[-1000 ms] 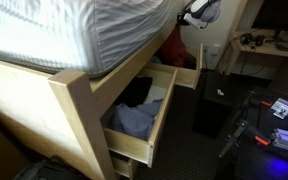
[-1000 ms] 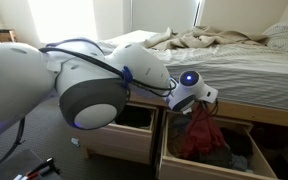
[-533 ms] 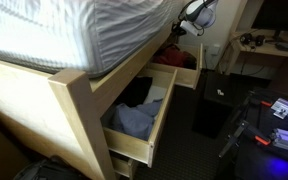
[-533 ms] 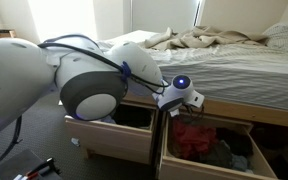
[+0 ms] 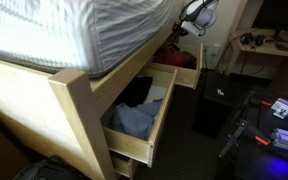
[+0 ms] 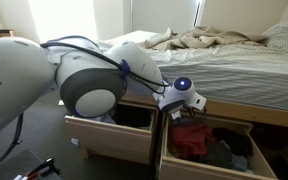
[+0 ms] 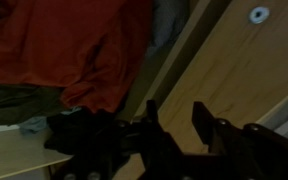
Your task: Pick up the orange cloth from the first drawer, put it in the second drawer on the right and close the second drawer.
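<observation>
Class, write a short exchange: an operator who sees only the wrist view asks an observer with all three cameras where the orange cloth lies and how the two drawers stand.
Operator: My wrist view shows the gripper open over an orange cloth, beside a wooden panel. Is the drawer under it shut?
Observer: No. In an exterior view that drawer stands pulled out from under the bed, with the cloth inside.
Operator: And the one next to it?
Observer: The neighbouring drawer is pulled out too. It holds blue-grey clothes and a black item.
</observation>
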Robot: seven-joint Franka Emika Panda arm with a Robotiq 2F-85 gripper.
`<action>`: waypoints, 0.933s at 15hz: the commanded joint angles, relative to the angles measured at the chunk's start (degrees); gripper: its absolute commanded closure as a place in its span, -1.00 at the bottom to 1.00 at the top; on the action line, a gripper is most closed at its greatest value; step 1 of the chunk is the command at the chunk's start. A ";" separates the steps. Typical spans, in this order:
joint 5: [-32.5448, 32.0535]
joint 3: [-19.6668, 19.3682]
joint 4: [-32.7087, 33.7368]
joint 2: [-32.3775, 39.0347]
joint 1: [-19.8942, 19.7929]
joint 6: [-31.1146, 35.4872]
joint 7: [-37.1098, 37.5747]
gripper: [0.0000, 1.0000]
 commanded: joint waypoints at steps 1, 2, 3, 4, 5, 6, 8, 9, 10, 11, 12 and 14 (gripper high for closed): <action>3.42 -15.50 -1.03 -2.11 6.87 0.70 2.96 -0.48; 3.91 -19.86 -1.22 -2.07 8.61 1.03 4.20 -0.61; 4.39 -24.40 -1.74 -1.64 10.50 0.93 5.16 -0.76; 1.88 -28.56 -2.95 -1.80 11.97 0.96 8.68 -0.88; 1.67 -33.40 -3.06 -1.07 14.39 0.06 10.68 -0.98; 4.05 -37.91 -3.22 -0.77 17.23 -3.36 10.24 -1.00; 4.76 -34.54 -1.35 -0.06 14.29 -2.93 7.41 -0.94; 4.68 -35.40 -1.57 -0.06 14.75 -4.10 7.58 -1.00; 4.65 -35.52 -1.63 -0.07 14.95 -4.65 7.63 -1.00; 4.63 -35.52 -1.65 -0.07 15.11 -4.86 7.65 -1.00; 3.33 -41.03 -2.39 0.48 19.28 -5.15 10.68 -1.00; 0.95 -50.02 -3.40 1.17 24.22 -6.34 13.36 -1.00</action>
